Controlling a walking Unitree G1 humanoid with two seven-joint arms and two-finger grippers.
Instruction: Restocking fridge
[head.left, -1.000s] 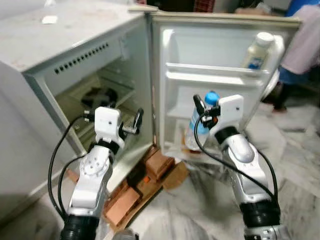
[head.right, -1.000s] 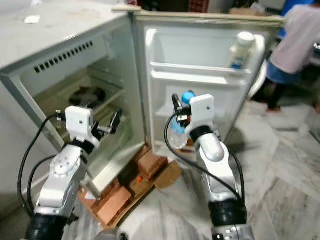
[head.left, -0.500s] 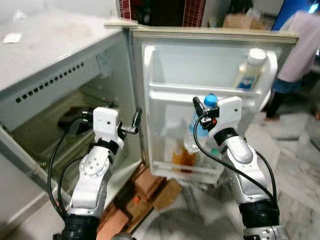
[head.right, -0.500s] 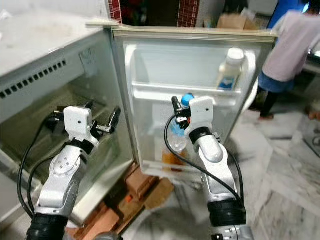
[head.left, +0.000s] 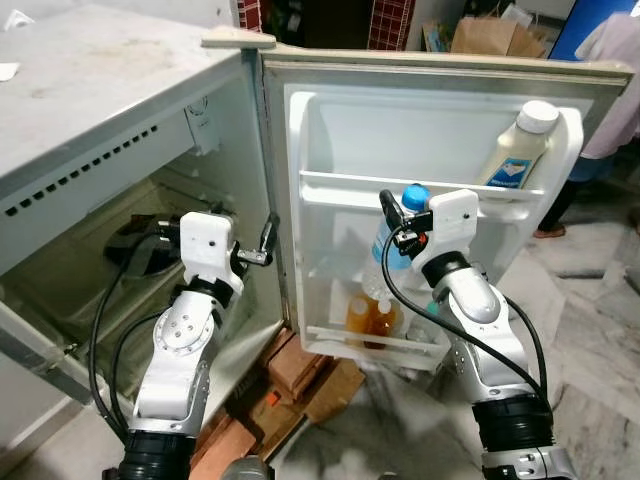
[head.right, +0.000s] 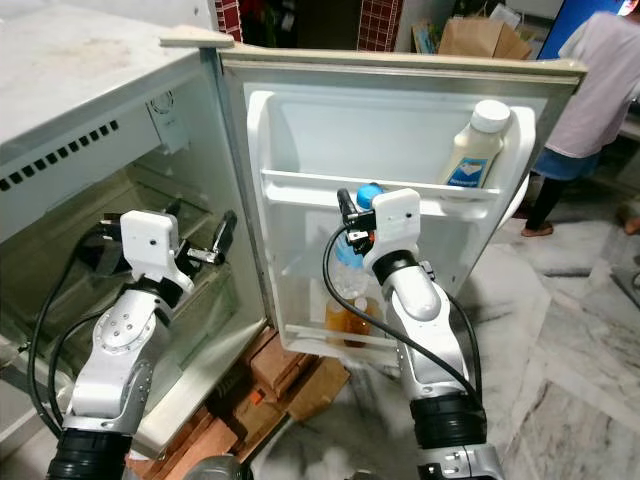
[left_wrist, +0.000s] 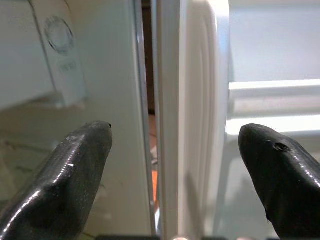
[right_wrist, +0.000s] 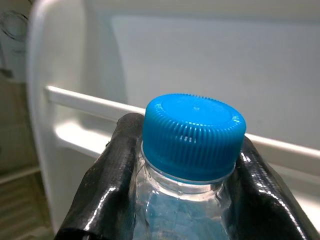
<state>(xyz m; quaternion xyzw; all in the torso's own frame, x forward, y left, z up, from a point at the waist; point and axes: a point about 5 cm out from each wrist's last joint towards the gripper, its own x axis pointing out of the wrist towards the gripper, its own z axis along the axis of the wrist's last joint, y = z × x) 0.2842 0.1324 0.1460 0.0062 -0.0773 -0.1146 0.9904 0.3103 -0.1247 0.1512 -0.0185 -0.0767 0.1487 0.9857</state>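
My right gripper (head.left: 398, 228) is shut on a clear water bottle (head.left: 385, 262) with a blue cap (right_wrist: 195, 130). It holds the bottle upright in front of the open fridge door (head.left: 330, 130), with the cap level with the upper shelf rail (head.left: 350, 182). Black fingers (right_wrist: 107, 175) press both sides of the bottle's neck. My left gripper (left_wrist: 175, 145) is open and holds nothing. It is raised at the hinge edge between the fridge body and the door.
A white squeeze bottle (head.left: 520, 155) stands on the upper door shelf. Orange bottles (head.left: 365, 318) sit in the bottom door shelf. Something dark (head.left: 135, 240) lies inside the fridge. Bricks and cardboard (head.left: 300, 375) lie under the fridge. A person (head.right: 600, 70) stands at the far right.
The whole view has shifted as the camera came closer to the fridge door. The bottle stays in my right gripper, now nearer the door shelves. The left gripper stays open.
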